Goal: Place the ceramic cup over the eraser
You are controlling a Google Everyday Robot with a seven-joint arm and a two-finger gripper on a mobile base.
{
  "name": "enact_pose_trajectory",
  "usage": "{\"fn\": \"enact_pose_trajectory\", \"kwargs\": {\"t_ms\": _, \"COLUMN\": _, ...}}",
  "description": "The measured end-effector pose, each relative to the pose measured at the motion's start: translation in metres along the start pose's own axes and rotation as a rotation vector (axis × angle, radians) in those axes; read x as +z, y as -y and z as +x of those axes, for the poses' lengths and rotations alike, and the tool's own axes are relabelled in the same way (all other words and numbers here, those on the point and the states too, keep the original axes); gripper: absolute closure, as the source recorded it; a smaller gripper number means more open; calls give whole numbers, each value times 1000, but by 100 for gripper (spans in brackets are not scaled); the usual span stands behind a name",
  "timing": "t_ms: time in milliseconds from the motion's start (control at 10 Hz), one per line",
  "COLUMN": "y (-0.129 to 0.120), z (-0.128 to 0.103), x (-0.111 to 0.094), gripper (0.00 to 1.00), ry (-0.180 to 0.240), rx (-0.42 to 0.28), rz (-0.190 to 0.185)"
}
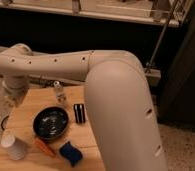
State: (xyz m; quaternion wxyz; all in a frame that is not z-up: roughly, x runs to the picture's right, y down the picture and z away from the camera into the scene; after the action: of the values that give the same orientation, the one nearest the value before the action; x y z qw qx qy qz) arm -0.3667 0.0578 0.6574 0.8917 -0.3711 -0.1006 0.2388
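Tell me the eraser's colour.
Eraser: black, pale middle stripe; camera view. Gripper hangs at far left.

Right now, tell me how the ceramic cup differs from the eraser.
The ceramic cup is white and tapered; the eraser is black and blocky. The cup is larger than the eraser. The cup sits front-left, the eraser mid-table. Both lie on the table; the gripper hangs over its left edge.

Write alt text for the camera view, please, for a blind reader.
A white robot arm stretches across a wooden table, its hand over the left edge. The ceramic cup sits front left, apart from the eraser beside a black bowl.
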Motion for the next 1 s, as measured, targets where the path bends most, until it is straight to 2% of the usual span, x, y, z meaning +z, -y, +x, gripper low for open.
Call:
{"fn": "enact_pose_trajectory", "kwargs": {"t_ms": 200, "y": 8, "z": 2, "x": -3, "gripper": 67, "ry": -5, "rx": 22, "rz": 9}}
{"fn": "enact_pose_trajectory", "kwargs": {"t_ms": 700, "y": 7, "z": 2, "x": -2, "gripper": 67, "ry": -7, "rx": 20, "rz": 10}}
{"fn": "enact_pose_trajectory", "kwargs": {"t_ms": 800, "y": 6, "z": 4, "x": -2, "gripper": 67, "ry": -21, "rx": 18, "rz": 14}}
{"fn": "enact_pose_trajectory", "kwargs": {"t_ms": 1000, "y": -30, "z": 5, "x": 1, "gripper": 67, "ry": -103, "rx": -28, "rz": 26}}
